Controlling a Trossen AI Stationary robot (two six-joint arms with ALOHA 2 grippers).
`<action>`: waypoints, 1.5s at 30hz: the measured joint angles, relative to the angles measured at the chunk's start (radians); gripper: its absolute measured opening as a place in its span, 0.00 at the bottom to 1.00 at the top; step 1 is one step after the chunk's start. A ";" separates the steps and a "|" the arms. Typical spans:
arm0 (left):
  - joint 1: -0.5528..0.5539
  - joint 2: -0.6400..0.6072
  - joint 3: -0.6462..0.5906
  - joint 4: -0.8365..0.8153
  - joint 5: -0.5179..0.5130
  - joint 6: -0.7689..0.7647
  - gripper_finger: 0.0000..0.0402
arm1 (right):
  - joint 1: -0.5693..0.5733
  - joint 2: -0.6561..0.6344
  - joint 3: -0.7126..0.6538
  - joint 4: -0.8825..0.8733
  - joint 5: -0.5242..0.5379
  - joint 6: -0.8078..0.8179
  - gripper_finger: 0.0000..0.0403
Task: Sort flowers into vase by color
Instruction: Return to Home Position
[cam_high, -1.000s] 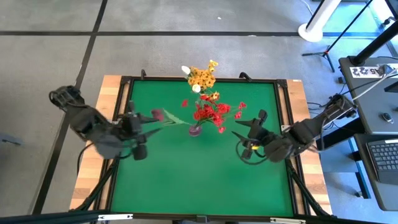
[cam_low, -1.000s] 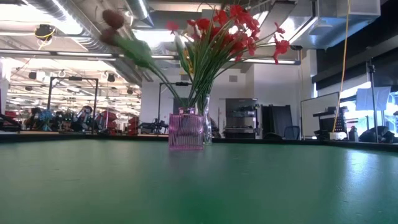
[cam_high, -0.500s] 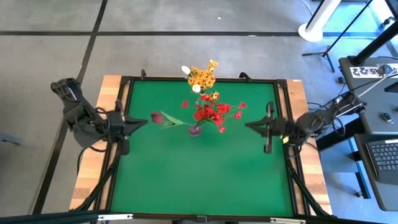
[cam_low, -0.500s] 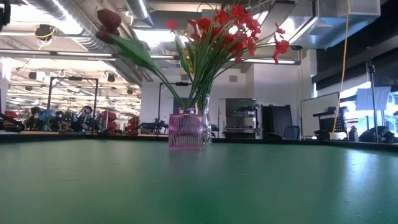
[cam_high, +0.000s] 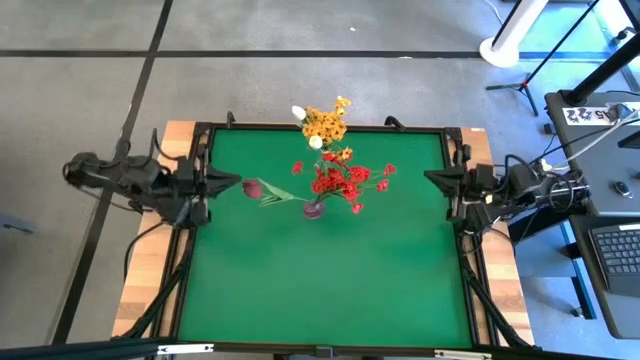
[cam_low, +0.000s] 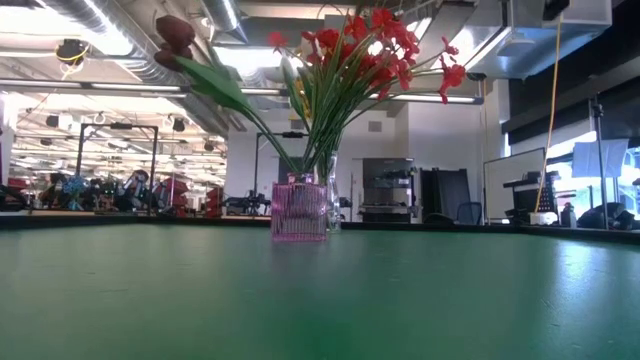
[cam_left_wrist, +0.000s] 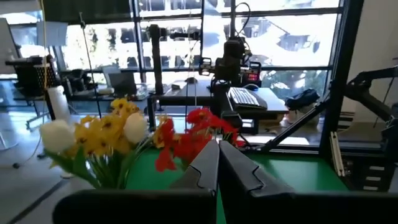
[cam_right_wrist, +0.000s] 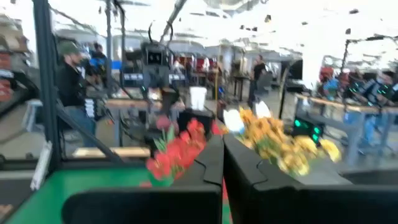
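A green desk (cam_high: 300, 290) stands on a grey floor. At its middle, red flowers (cam_high: 335, 180) stand in a violet vase (cam_low: 299, 210), and a dark red bud (cam_high: 251, 187) leans out to the vase's left. Beyond that vase are yellow flowers (cam_high: 325, 124) with white buds (cam_high: 298, 112); only the low view shows their clear vase (cam_low: 331, 200). Left of the violet vase, at the desk's edge, the left hand (cam_high: 230, 182) is closed and empty. The right hand (cam_high: 432, 177), at the opposite edge, is the same.

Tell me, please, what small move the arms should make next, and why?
Probably fold both arms to rest: the left gripper and right gripper are shut, empty, at the side edges of the table, while the red flowers stand in the violet vase and the yellow flowers in the transparent vase.
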 joint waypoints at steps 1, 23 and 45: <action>0.037 -0.015 -0.006 -0.015 0.035 -0.012 0.00 | -0.004 -0.019 -0.001 -0.034 0.000 0.005 0.01; 0.199 -0.431 -0.419 0.036 0.212 -0.191 0.00 | -0.002 -0.270 -0.387 0.046 0.041 0.082 0.00; 0.200 -0.483 -0.696 0.240 0.305 -0.267 0.00 | -0.002 -0.340 -0.562 0.137 0.099 0.113 0.02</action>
